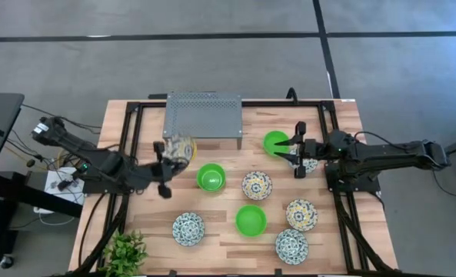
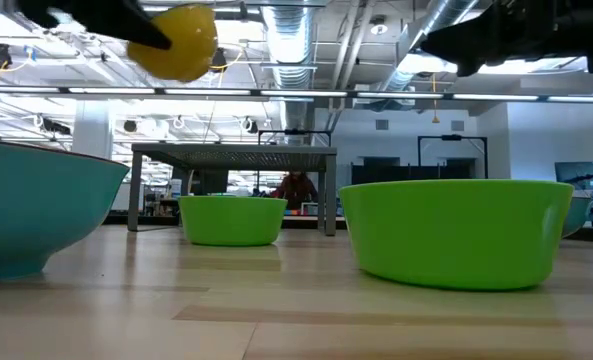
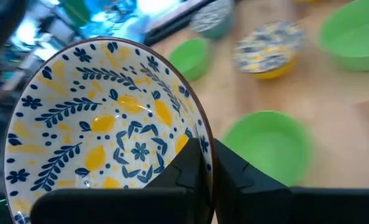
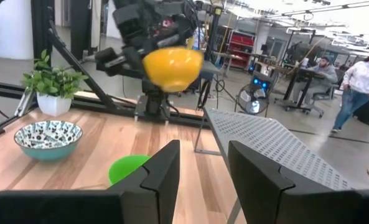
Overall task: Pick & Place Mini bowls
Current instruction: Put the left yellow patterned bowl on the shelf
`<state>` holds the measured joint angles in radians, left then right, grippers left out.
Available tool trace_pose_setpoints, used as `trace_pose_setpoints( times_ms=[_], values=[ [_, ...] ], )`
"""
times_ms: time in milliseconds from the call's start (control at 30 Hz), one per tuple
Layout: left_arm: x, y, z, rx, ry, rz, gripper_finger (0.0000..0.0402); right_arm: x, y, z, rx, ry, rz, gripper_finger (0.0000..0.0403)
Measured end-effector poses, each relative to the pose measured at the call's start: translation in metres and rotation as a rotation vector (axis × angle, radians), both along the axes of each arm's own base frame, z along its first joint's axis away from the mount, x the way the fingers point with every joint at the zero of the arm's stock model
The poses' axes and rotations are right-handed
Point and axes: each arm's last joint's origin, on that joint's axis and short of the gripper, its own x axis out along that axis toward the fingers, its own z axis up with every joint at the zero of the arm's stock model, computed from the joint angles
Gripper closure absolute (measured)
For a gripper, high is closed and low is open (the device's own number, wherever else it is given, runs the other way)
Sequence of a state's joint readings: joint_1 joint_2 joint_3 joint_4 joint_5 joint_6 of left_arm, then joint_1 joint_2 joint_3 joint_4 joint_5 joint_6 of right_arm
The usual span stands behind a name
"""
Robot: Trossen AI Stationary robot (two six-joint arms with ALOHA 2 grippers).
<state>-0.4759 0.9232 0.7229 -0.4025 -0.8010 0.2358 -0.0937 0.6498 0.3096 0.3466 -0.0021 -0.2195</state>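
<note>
**Yellow bowl aloft in the left gripper, right gripper apart over the far green bowl**

Wooden slats make up the table (image 1: 228, 238), framed by black rails, with grey floor around it and an open workshop beyond, where a person in a pale top (image 4: 360, 84) walks and another sits at a desk.

Left gripper (image 1: 166, 165) is clamped on the rim of a yellow-cream patterned bowl (image 1: 180, 148); the left wrist view shows its fingers pinching the edge, with the blue leaf and yellow lemon pattern of the inside facing the camera. The bowl hangs clear of the wood, tilted, just beside the front corner of the grey perforated stand (image 1: 203, 115). Seen from table height, its yellow underside (image 2: 176, 42) floats high above the boards.

Just beyond the left gripper sits a green bowl (image 1: 211, 177), and past that a second yellow-cream bowl (image 1: 257, 185). Nearer the table's front edge lie a blue-and-white bowl (image 1: 188, 228), another green bowl (image 1: 251, 220), a third yellow-cream bowl (image 1: 301, 215) and a second blue-and-white bowl (image 1: 291, 246).

Right gripper (image 1: 296, 150) has its fingers apart, high above the third green bowl (image 1: 274, 142), which rests beside the stand's other end. A patterned bowl (image 1: 311, 164) lies partly hidden under that arm. A potted plant (image 1: 124, 252) stands at the front corner on the left arm's side.
</note>
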Motion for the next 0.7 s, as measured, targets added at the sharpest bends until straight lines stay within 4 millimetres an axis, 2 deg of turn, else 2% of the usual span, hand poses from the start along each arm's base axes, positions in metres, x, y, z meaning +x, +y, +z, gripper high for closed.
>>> trace_pose_setpoints(
  times_ms=[100,267,433,500,700],
  values=[
    [0.007,0.02,0.009,0.002,-0.016,0.099,0.0381,0.002,0.0,-0.001,0.0,0.001,0.001,0.027],
    [0.014,0.062,0.007,-0.029,0.007,0.276,0.0381,0.006,0.0,0.001,-0.002,-0.026,0.001,0.0269],
    [0.014,0.1,0.005,-0.17,0.009,0.346,0.0384,0.006,0.0,0.002,-0.003,-0.038,0.001,0.0271],
    [0.012,0.11,0.004,-0.231,-0.009,0.38,0.0381,0.006,0.0,0.002,-0.002,-0.038,0.002,0.0272],
    [0.004,0.13,0.001,-0.241,0.023,0.467,0.0382,0.007,0.003,0.0,-0.001,-0.027,0.021,0.0275]
  ],
)
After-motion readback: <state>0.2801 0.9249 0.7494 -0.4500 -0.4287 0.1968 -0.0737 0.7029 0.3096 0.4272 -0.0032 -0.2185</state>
